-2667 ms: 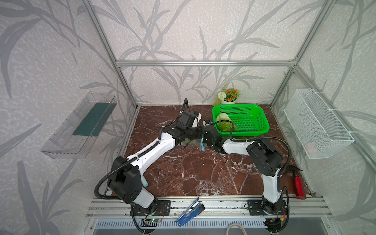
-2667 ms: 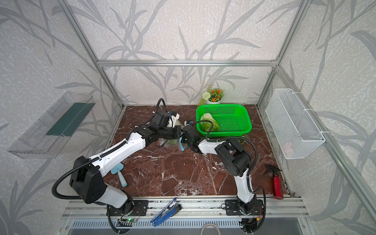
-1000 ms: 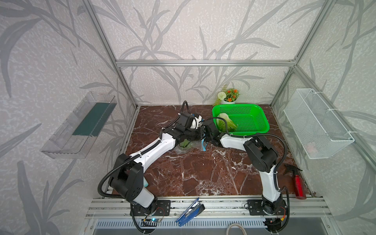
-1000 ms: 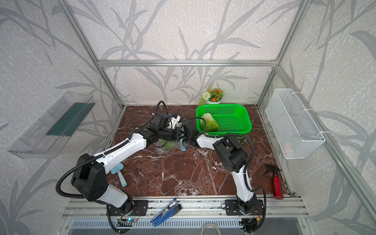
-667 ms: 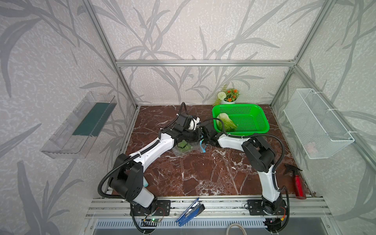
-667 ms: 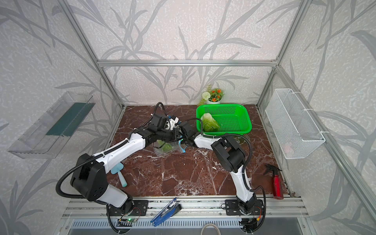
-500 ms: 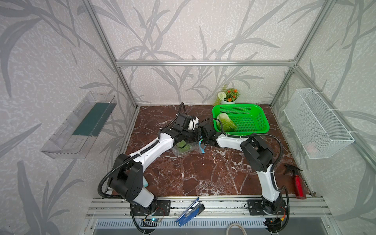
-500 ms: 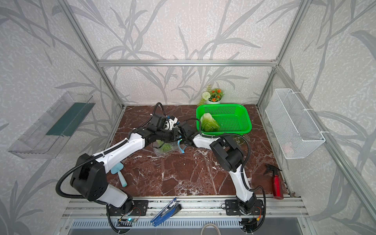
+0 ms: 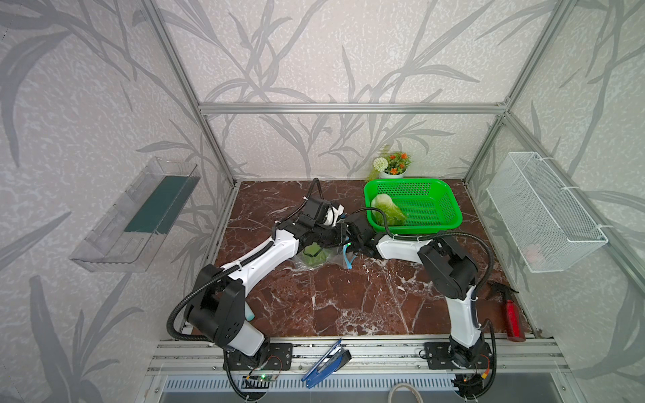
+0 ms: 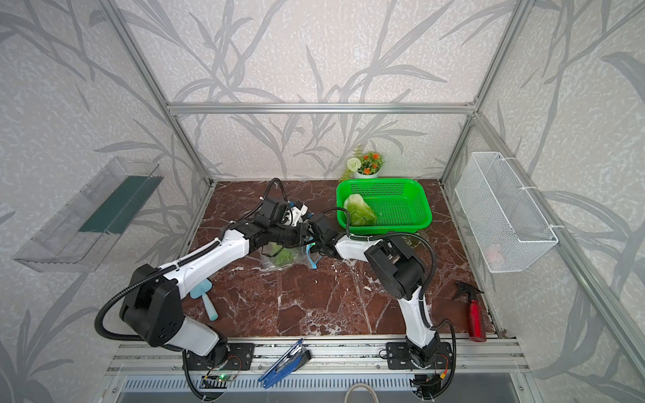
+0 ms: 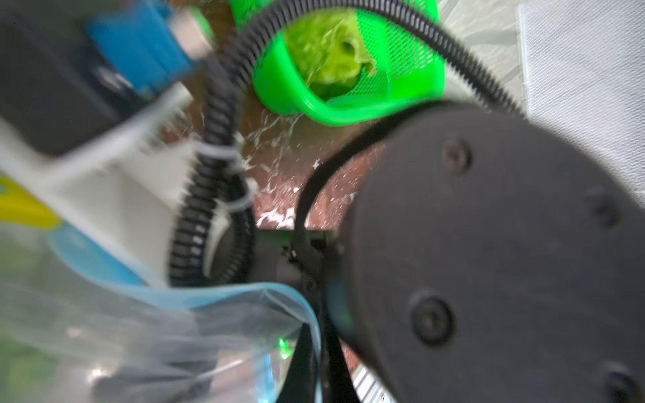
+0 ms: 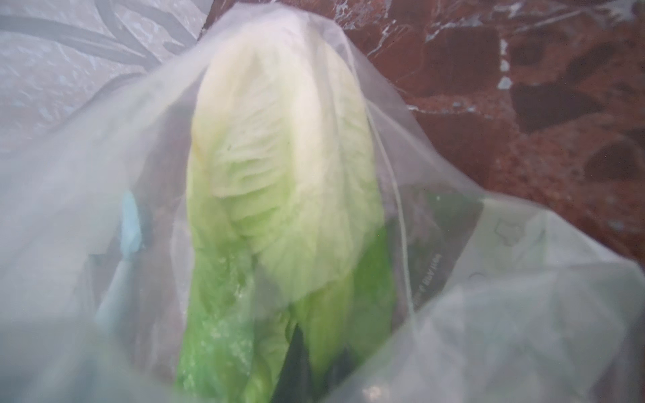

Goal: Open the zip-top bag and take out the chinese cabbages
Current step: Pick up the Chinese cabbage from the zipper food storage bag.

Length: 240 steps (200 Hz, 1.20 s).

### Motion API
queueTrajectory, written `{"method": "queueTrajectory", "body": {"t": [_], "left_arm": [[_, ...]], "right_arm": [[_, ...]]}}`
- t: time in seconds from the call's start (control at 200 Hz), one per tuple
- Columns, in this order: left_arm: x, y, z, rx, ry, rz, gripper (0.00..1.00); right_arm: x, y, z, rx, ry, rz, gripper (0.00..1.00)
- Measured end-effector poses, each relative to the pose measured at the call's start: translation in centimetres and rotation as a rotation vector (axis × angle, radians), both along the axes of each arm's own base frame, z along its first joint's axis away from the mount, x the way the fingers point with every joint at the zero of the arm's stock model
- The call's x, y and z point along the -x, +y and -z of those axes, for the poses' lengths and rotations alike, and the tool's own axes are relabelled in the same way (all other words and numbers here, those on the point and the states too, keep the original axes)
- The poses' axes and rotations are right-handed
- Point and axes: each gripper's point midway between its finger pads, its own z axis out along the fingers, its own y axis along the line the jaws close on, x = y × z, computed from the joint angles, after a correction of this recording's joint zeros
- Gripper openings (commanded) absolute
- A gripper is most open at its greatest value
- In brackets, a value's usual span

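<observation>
The zip-top bag (image 9: 316, 256) lies mid-table, clear, with its blue zip strip (image 11: 223, 296) pulled open and the yellow slider (image 11: 21, 206) at one end. My left gripper (image 11: 316, 363) is shut on the bag's blue edge and holds the mouth up. One chinese cabbage (image 12: 279, 167) lies inside the bag, white base away from my right gripper. My right gripper (image 12: 319, 363) reaches into the mouth, its dark fingers (image 12: 296, 359) shut on the green leaf end. A second chinese cabbage (image 9: 385, 209) lies in the green basket. In both top views the two wrists meet over the bag (image 10: 282, 258).
The green basket (image 9: 450, 209) stands at the back right beside a potted plant (image 9: 392, 164). A red spray bottle (image 9: 511, 314) lies front right and a blue brush (image 10: 206, 300) front left. A white wire basket (image 9: 544, 216) and a clear shelf (image 9: 139, 216) hang on the side walls.
My right gripper moved a little toward the front at the bag and closed on the cabbage's leaves. The left gripper kept its hold on the bag's edge.
</observation>
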Motion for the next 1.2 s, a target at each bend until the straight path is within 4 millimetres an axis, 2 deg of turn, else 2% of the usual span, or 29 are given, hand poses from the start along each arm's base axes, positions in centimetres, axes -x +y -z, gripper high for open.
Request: {"method": "queueTrajectory", "body": {"t": [0.12,0.32,0.415,0.545,0.64,0.72,0.885,1.03,1.2], "left_arm": [[-0.7,0.6,-1.2,0.001,-0.053,-0.009,0.00],[-0.9,0.0,-4.2,0.020,-0.150,0.016,0.00],[-1.3,1.0,-3.5,-0.018,-0.142,-0.013,0.00],[-1.3,2.0,-2.0,-0.078,-0.116,-0.042,0.00],[-1.5,2.5,-1.6,-0.106,-0.114,-0.062,0.00],[-1.7,2.6,-1.4,-0.115,-0.115,-0.078,0.00],[-2.5,2.7,-1.1,-0.146,-0.102,-0.107,0.00],[-4.5,3.3,-2.0,-0.202,-0.142,-0.158,0.00],[-6.5,4.1,-2.9,-0.241,-0.174,-0.206,0.00]], "right_arm": [[0.7,-1.8,-2.3,-0.066,0.039,0.066,0.00],[-0.7,-4.5,-5.8,-0.187,0.070,0.192,0.00],[-1.3,-5.5,-7.7,-0.233,0.061,0.239,0.00],[-2.1,-7.3,-11.4,-0.324,0.032,0.299,0.00],[-2.2,-8.3,-13.2,-0.379,0.019,0.326,0.00],[-1.8,-8.9,-13.7,-0.388,0.023,0.337,0.00],[-0.3,-10.3,-13.1,-0.357,0.048,0.357,0.00],[1.9,-12.0,-12.2,-0.320,0.075,0.372,0.00],[3.9,-13.6,-13.1,-0.308,0.054,0.380,0.00]]}}
